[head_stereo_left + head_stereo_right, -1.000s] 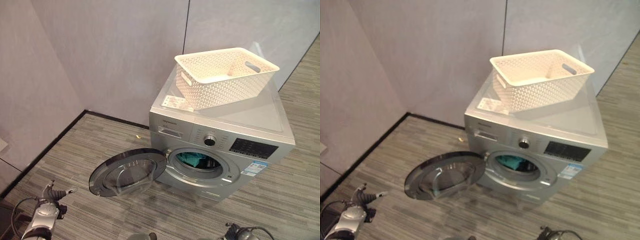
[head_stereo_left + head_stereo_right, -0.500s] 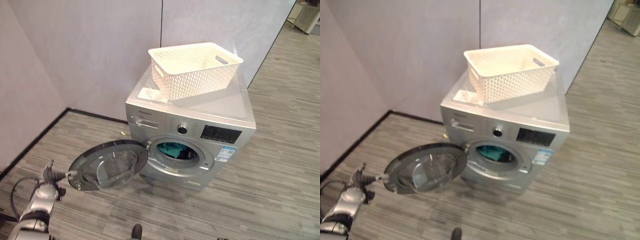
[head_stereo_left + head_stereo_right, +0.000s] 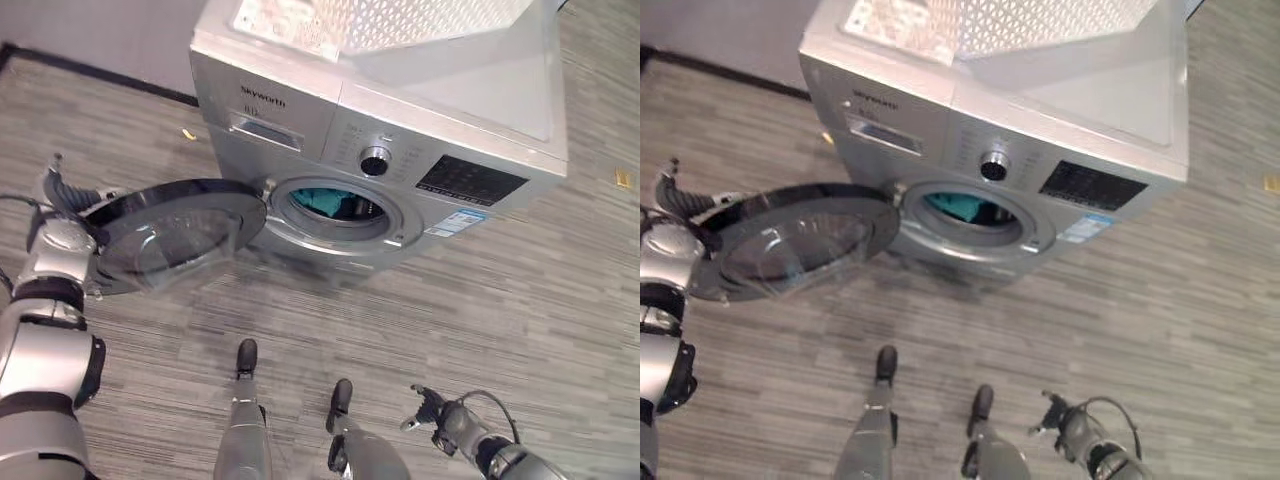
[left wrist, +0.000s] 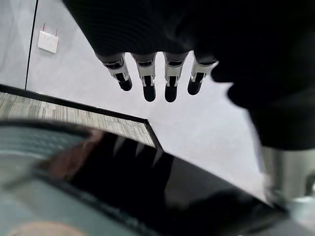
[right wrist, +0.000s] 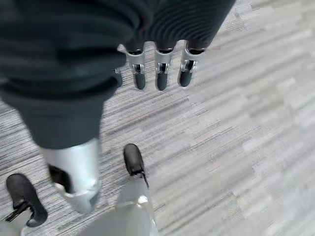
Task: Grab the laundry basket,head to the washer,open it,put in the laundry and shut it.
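Note:
The silver washer [image 3: 440, 120] stands against the wall with its round door [image 3: 170, 235] swung wide open to its left. Teal laundry [image 3: 325, 203] lies inside the drum. The white lattice laundry basket [image 3: 400, 18] sits on top of the washer, cut off by the view's upper edge. My left hand [image 3: 62, 195] is at the door's outer edge, fingers [image 4: 147, 81] straight above the dark door rim [image 4: 147, 187]; contact is unclear. My right hand [image 3: 437, 410] hangs low over the floor, its fingers [image 5: 160, 71] relaxed and empty.
A printed sheet [image 3: 285, 25] lies on the washer's top beside the basket. A black skirting strip [image 3: 90, 75] runs along the wall at the left. Small yellow scraps [image 3: 188, 133] lie on the grey striped floor [image 3: 560, 300], which stretches out before the washer.
The camera has moved closer and tilted down, so the basket is now cut off. My left hand has come up to the open door's outer edge.

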### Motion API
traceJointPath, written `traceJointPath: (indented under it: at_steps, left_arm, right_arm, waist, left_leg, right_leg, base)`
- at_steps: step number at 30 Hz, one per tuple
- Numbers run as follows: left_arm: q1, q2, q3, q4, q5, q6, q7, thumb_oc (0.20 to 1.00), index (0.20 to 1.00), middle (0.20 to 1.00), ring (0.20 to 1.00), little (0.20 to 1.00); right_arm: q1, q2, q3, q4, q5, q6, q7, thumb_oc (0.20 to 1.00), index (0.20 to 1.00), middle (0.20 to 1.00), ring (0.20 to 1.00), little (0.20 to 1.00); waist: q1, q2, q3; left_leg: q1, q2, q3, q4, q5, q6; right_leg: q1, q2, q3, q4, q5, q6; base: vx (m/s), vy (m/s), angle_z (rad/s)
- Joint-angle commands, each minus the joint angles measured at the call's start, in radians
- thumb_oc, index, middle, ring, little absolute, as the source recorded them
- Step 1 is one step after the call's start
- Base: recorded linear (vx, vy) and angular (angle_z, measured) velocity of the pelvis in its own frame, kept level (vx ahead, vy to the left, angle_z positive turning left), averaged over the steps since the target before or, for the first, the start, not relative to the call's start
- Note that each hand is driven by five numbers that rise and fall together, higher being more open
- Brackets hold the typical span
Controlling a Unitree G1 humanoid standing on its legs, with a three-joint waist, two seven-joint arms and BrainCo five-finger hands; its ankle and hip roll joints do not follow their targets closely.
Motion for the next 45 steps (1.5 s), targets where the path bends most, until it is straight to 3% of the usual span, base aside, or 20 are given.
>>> traceJointPath:
  at_steps: [1, 6, 8, 9, 13, 14, 16, 19, 24, 35, 45]
  left_arm:
    - [-0.04, 0.056, -0.052, 0.111, -0.006, 0.004, 0.021, 1.0, 1.0, 1.0, 1.0, 1.0]
    - [-0.056, 0.04, -0.044, 0.108, -0.045, -0.005, 0.02, 1.0, 1.0, 1.0, 1.0, 1.0]
    - [0.046, -0.125, -0.053, 0.01, -0.004, -0.023, 0.064, 1.0, 1.0, 1.0, 1.0, 1.0]
    - [0.071, -0.166, -0.059, -0.01, -0.001, -0.026, 0.063, 1.0, 1.0, 1.0, 1.0, 1.0]
    - [0.245, -0.446, -0.097, -0.119, -0.034, -0.048, -0.005, 1.0, 1.0, 1.0, 1.0, 1.0]
    - [0.246, -0.447, -0.097, -0.119, -0.034, -0.047, -0.004, 1.0, 1.0, 1.0, 1.0, 1.0]
    - [0.377, -0.639, -0.186, -0.269, -0.081, -0.068, -0.054, 1.0, 1.0, 1.0, 1.0, 1.0]
    - [0.446, -0.697, -0.253, -0.346, -0.082, -0.073, -0.093, 1.0, 1.0, 1.0, 1.0, 1.0]
    - [0.551, -0.717, -0.329, -0.447, -0.117, -0.071, -0.165, 1.0, 1.0, 1.0, 1.0, 1.0]
    - [0.562, -0.698, -0.242, -0.37, -0.06, -0.079, -0.114, 1.0, 1.0, 1.0, 1.0, 1.0]
    - [0.723, -0.613, -0.253, -0.604, -0.1, -0.138, -0.186, 1.0, 1.0, 1.0, 1.0, 1.0]
  right_arm:
    - [-0.011, 0.005, 0.041, -0.036, 0.049, -0.017, -0.016, 1.0, 1.0, 1.0, 1.0, 1.0]
    - [-0.043, 0.021, 0.078, -0.092, 0.069, -0.027, -0.019, 1.0, 1.0, 1.0, 1.0, 1.0]
    - [-0.033, 0.039, 0.084, -0.081, 0.061, -0.029, -0.041, 1.0, 1.0, 1.0, 1.0, 1.0]
    - [-0.024, 0.039, 0.082, -0.075, 0.056, -0.029, -0.043, 1.0, 1.0, 1.0, 1.0, 1.0]
    - [0.02, 0.034, 0.061, -0.008, -0.002, -0.012, -0.043, 1.0, 1.0, 1.0, 1.0, 1.0]
    - [0.02, 0.033, 0.061, -0.008, -0.002, -0.012, -0.044, 1.0, 1.0, 1.0, 1.0, 1.0]
    - [0.031, 0.028, 0.004, 0.053, -0.02, 0.009, -0.059, 1.0, 1.0, 1.0, 1.0, 1.0]
    - [0.032, 0.026, -0.021, 0.067, -0.029, 0.014, -0.065, 1.0, 1.0, 1.0, 1.0, 1.0]
    - [0.03, -0.004, -0.066, -0.003, 0.005, -0.004, -0.079, 1.0, 1.0, 1.0, 1.0, 1.0]
    - [0.131, -0.056, -0.082, 0.003, 0.003, -0.016, -0.052, 1.0, 1.0, 1.0, 1.0, 1.0]
    - [0.239, -0.051, -0.16, 0.091, 0.024, -0.024, -0.046, 1.0, 1.0, 1.0, 1.0, 1.0]
  waist:
    - [-0.002, -0.039, -0.008]
    - [-0.011, -0.06, 0.009]
    - [-0.006, -0.04, 0.018]
    - [-0.004, -0.034, 0.016]
    - [0.011, 0.024, -0.009]
    - [0.011, 0.025, -0.009]
    - [0.022, 0.073, -0.031]
    - [0.024, 0.093, -0.048]
    - [0.015, 0.132, -0.067]
    - [-0.034, 0.171, -0.1]
    - [-0.007, 0.204, -0.125]
  left_leg:
    - [-0.004, -0.037, -0.022, 0.125, -0.199, 0.038]
    - [-0.021, -0.033, -0.024, 0.136, -0.207, 0.038]
    - [-0.001, -0.033, -0.023, 0.123, -0.206, 0.042]
    - [0.005, -0.033, -0.022, 0.118, -0.206, 0.042]
    - [0.068, -0.045, -0.024, 0.075, -0.195, 0.045]
    - [0.068, -0.044, -0.024, 0.074, -0.194, 0.044]
    - [0.108, -0.057, -0.046, 0.05, -0.185, 0.044]
    - [0.134, -0.062, -0.056, 0.039, -0.182, 0.045]
    - [0.204, -0.037, -0.034, 0.003, -0.169, 0.039]
    - [0.279, 0.026, 0.087, -0.047, -0.148, 0.014]
    - [0.311, 0.02, 0.066, -0.062, -0.137, 0.007]
  right_leg:
    - [-0.079, -0.089, 0.122, 0.033, 0.066, 0.057]
    - [-0.096, -0.083, 0.124, 0.032, 0.072, 0.057]
    - [-0.09, -0.087, 0.122, 0.061, 0.044, 0.052]
    - [-0.086, -0.087, 0.121, 0.068, 0.032, 0.048]
    - [-0.055, -0.091, 0.098, 0.125, -0.038, 0.029]
    - [-0.054, -0.091, 0.097, 0.125, -0.038, 0.028]
    - [-0.018, -0.095, 0.06, 0.15, -0.079, 0.017]
    - [0.008, -0.095, 0.046, 0.149, -0.089, 0.014]
    - [0.048, -0.076, 0.049, 0.149, -0.108, 0.001]
    - [0.046, -0.028, 0.153, 0.061, -0.077, -0.003]
    - [0.109, -0.032, 0.115, 0.026, -0.077, -0.004]
  base:
    - [0.0, 0.0, 0.0]
    - [0.0, -0.012, 0.03]
    - [0.01, -0.002, 0.02]
    - [0.02, 0.019, 0.06]
    - [0.07, 0.019, 0.18]
    - [0.07, -0.009, 0.4]
    - [0.12, -0.033, 0.43]
    - [0.09, -0.059, 0.39]
    - [0.07, -0.083, -0.08]
    - [0.01, -0.075, -0.44]
    - [0.03, -0.047, -0.12]
